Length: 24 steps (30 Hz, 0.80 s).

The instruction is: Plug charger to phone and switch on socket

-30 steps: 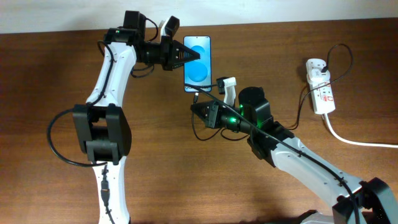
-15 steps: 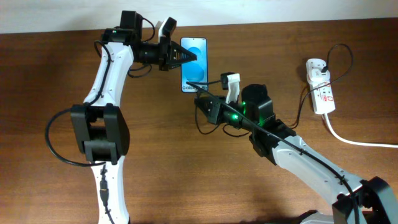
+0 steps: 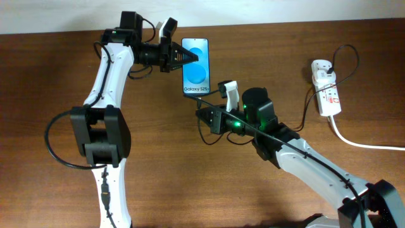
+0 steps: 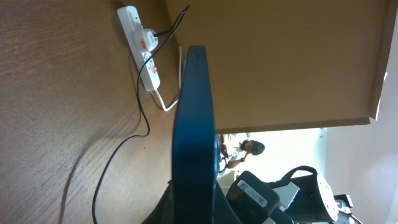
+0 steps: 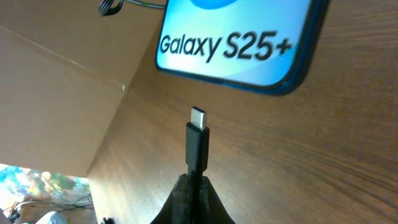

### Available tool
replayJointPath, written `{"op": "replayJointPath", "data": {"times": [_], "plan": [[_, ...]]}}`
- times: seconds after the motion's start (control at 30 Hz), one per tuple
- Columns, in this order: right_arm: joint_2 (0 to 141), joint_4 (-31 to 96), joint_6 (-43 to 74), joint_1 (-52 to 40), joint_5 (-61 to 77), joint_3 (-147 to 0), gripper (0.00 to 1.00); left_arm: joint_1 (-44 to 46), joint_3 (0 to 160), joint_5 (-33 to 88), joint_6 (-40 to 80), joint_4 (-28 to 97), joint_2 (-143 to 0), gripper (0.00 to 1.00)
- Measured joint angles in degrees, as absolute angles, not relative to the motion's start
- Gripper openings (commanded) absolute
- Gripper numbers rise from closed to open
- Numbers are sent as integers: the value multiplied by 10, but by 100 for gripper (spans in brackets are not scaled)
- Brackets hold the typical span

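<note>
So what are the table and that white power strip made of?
Table: wood or a wood-look laminate, fairly matte, judging by the brown grain streaks running along it. Power strip: probably moulded plastic, with a smooth, plain white casing and red markings.

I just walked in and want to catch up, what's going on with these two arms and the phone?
The left gripper holds the phone with its screen facing up. The right gripper grips the charger just behind its plug and aims the tip at the phone's bottom edge. There is a gap between them, so it is not yet plugged in. The socket lies just a short way in front of the plug.
</note>
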State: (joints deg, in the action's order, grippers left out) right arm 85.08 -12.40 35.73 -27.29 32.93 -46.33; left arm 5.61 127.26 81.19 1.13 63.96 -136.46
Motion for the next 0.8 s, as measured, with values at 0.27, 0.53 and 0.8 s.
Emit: {"op": "replayJointPath", "data": {"times": [0.27,0.53,0.8], "plan": [[851,-138,357,-260,342,-463,4,72,1273,812,11,636,-1365,0],[851,-122,357,-260,361,-463,4,73,1273,822,11,622,-1365,0],[851,-140,360,-246,360,-463,4,73,1272,845,11,611,-1365,0]]}}
